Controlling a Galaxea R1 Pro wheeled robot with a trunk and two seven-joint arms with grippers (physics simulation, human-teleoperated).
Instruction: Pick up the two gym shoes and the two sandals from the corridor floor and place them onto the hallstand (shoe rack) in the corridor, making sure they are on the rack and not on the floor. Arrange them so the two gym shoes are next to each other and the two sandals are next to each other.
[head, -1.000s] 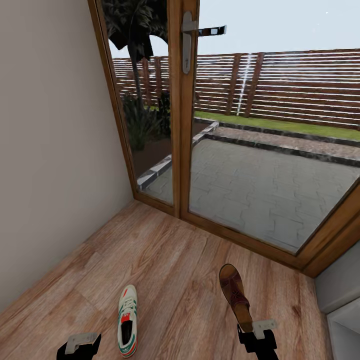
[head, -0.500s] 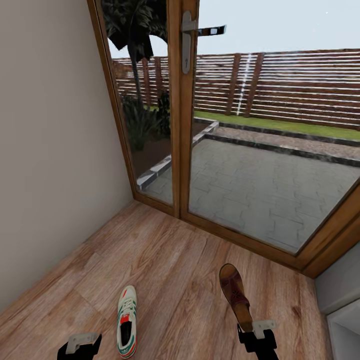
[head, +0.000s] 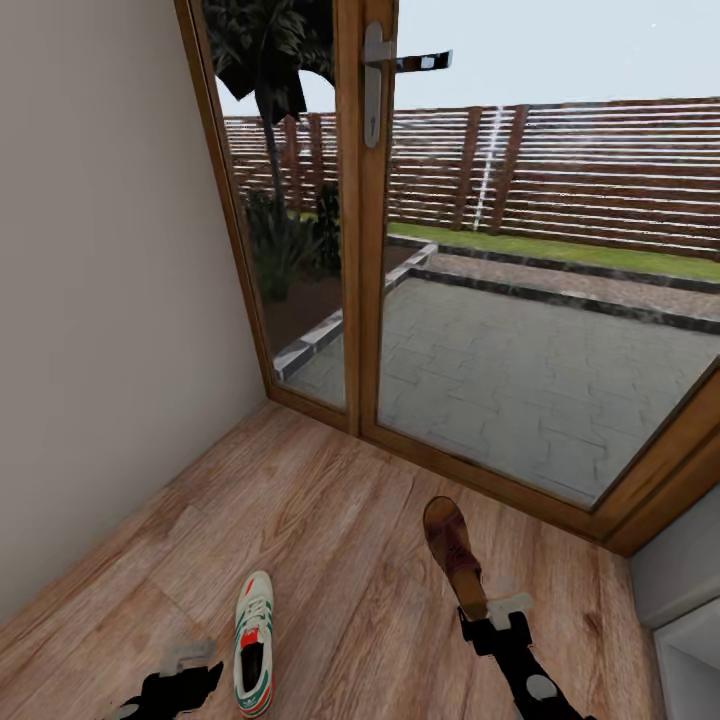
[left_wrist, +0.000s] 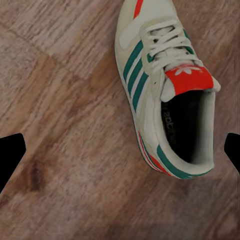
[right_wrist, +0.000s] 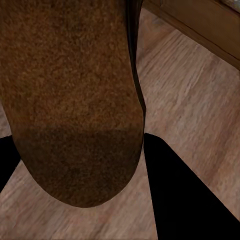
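One gym shoe, white with teal stripes and a red tongue, lies flat on the corridor floor. My left gripper hovers just left of it. In the left wrist view it stands open, its fingers far apart, with the gym shoe below, nearer one finger. My right gripper is shut on the heel of a dark-brown sandal, which is tilted with its toe toward the glass door. The sandal's tan footbed sits between the black fingers. The second gym shoe and second sandal are out of view.
A beige wall runs along the left. A wood-framed glass door with a metal handle closes the corridor ahead. A grey-white unit's corner, perhaps the hallstand, shows at the right edge.
My right gripper has lifted the sandal's heel and shifted it a little left, so the sandal now tilts. The left gripper has edged forward beside the gym shoe, which has not moved.
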